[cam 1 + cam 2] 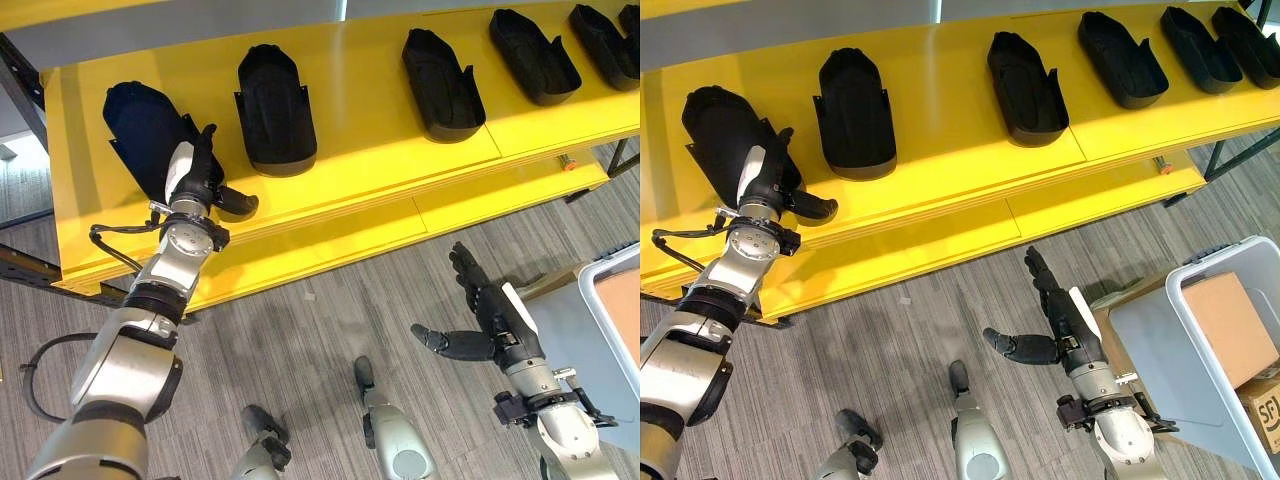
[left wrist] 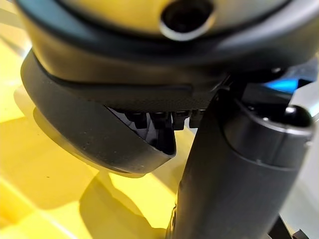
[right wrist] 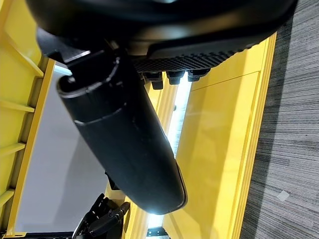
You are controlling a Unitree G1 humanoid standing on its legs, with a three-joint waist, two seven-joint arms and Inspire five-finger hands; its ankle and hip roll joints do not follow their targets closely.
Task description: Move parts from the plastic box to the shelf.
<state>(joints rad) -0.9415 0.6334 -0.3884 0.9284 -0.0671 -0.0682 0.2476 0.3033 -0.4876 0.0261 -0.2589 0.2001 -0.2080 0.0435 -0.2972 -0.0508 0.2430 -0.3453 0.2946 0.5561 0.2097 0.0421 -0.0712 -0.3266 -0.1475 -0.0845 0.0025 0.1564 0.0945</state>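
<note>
A yellow shelf (image 1: 380, 170) carries a row of black moulded parts. The left hand (image 1: 195, 172) rests against the leftmost part (image 1: 140, 125), fingers straight along its side, thumb out. The right hand (image 1: 1065, 325) hovers over the floor, fingers spread, holding nothing, beside the grey plastic box (image 1: 1170, 345).

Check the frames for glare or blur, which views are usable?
Left eye view: evenly lit and sharp, mild sheen on the yellow shelf, black parts clear. Left wrist view: the left hand is blurred close up, with a soft shadow on the shelf. Right wrist view: the right hand is blurred, with a bright strip behind it.
</note>
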